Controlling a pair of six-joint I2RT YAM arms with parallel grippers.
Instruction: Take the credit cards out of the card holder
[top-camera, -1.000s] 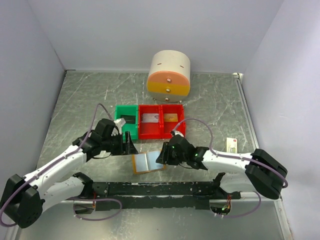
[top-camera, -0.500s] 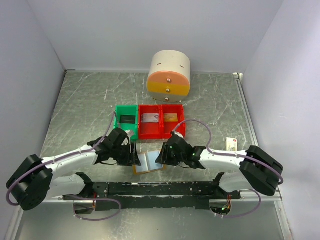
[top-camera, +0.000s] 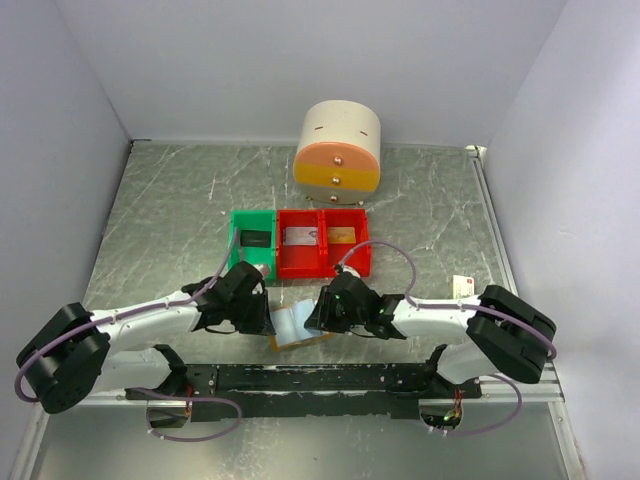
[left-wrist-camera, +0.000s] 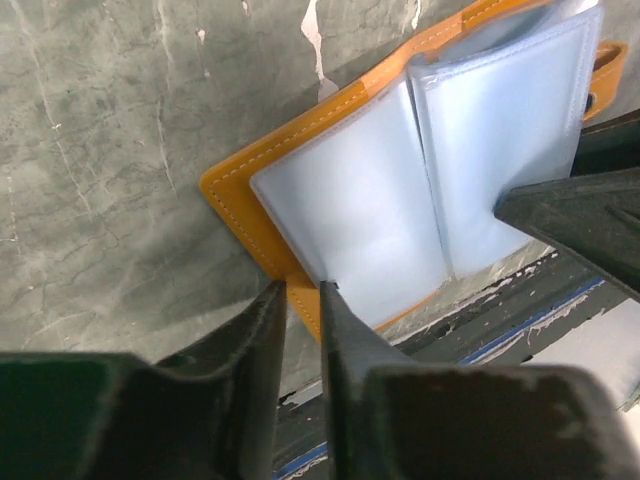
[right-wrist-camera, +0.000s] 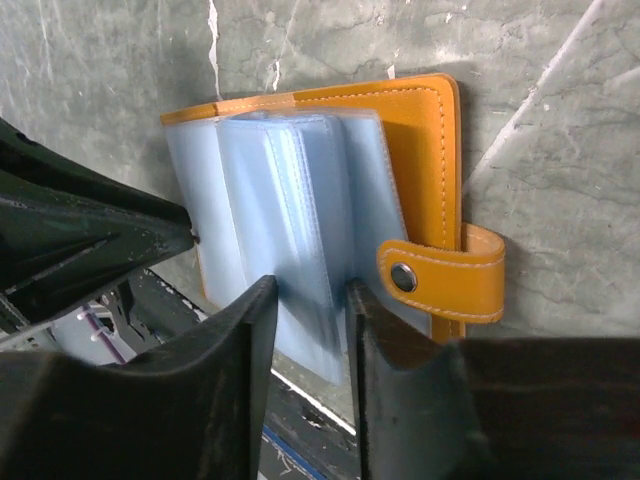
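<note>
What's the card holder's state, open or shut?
Open: the card holder lies spread, pale blue sleeves fanned out, snap strap unfastened.

a robotics lab test cell, not a lived-in room. plain pale lilac-white panel walls (top-camera: 300, 60) box in a grey marble-patterned tabletop (top-camera: 170, 200) on three sides. a white-and-black jointed robot arm on the left (top-camera: 130, 325) and its twin on the right (top-camera: 450, 318) are bolted to a black metal rail (top-camera: 300, 378) at the near edge, trailing loose purple cables (top-camera: 390, 243). the props look staged: a green plastic bin (top-camera: 236, 235), a red plastic bin (top-camera: 322, 212), a round cream-and-orange mini drawer unit (top-camera: 338, 148), and a small orange-tan folding card holder with pale blue pockets (top-camera: 295, 325).
</note>
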